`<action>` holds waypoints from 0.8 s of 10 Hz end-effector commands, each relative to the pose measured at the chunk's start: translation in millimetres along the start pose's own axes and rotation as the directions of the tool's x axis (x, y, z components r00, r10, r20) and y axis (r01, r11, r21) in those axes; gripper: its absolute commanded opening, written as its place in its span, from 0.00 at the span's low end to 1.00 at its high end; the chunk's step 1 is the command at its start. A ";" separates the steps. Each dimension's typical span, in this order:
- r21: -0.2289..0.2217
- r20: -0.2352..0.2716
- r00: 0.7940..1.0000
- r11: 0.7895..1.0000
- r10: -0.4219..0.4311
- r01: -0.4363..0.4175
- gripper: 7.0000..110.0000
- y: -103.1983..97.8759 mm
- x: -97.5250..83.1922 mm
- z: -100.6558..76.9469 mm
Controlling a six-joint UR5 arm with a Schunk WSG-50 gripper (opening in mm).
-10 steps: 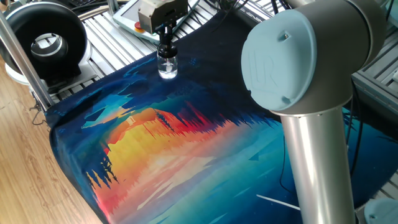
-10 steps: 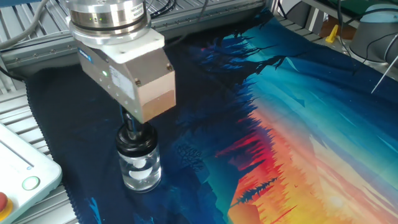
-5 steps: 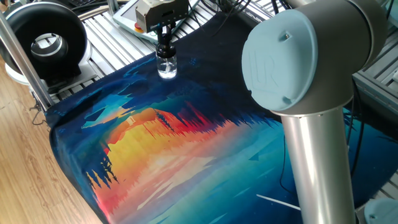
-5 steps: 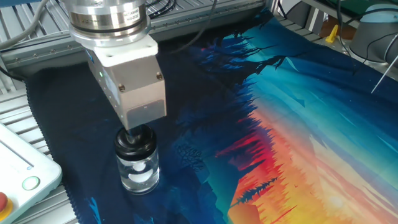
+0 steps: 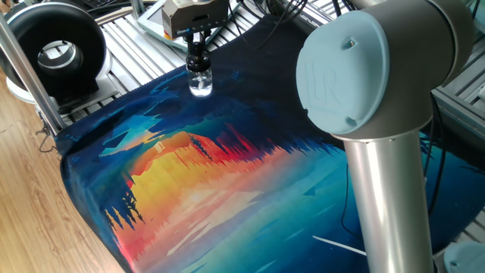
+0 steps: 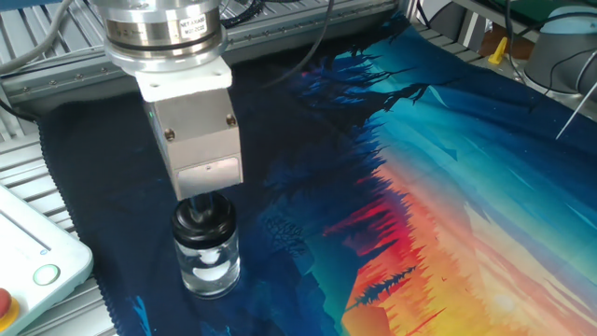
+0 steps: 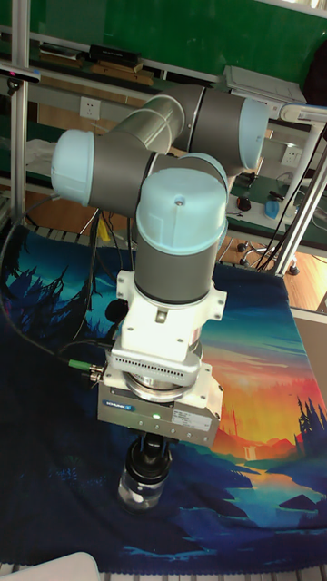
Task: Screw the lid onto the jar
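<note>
Right now the fingers (image 6: 200, 207) hang straight down over the jar (image 6: 209, 262), closed on the lid (image 6: 204, 224), which sits on top of the jar's neck. In the other fixed view the grey box-shaped body of the gripper hides most of the fingers, so only their dark lower ends show just above the black lid; how far the lid is turned on cannot be told. The jar stands upright on the dark blue corner of a mat (image 6: 448, 187) printed with a forest and sunset scene, which covers the desk. Something white shows through the glass in the jar's lower half.

From the one fixed view the jar (image 5: 200, 82) appears small and far off, near the back edge of the mat (image 5: 227, 189), with the lid (image 5: 197, 59) and fingers (image 5: 197, 47) stacked directly above it. A large black ring-shaped device (image 5: 54, 47) stands well apart to the left, beyond the mat's edge. The arm's pale blue joint cap (image 5: 356, 72) fills the near right of that picture.

In the tall fixed view the arm (image 7: 173, 245) comes down from above, and the jar (image 7: 142, 486) stands below the wrist, its lid (image 7: 150, 458) partly tucked under the gripper body. A white box with a green button (image 6: 28, 252) lies off the mat near the jar.
</note>
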State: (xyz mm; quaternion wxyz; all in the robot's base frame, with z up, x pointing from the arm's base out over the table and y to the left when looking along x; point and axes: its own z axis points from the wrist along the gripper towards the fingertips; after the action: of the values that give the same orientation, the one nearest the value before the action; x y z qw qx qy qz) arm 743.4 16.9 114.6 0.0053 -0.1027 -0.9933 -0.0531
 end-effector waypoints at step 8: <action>0.053 -0.039 0.999 0.998 -0.039 0.041 0.15 1.8 5.7 -7.8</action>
State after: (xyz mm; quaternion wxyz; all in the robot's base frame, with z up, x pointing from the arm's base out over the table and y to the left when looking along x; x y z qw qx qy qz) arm 737.3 12.0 119.7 0.0237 -0.0838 -0.9959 -0.0242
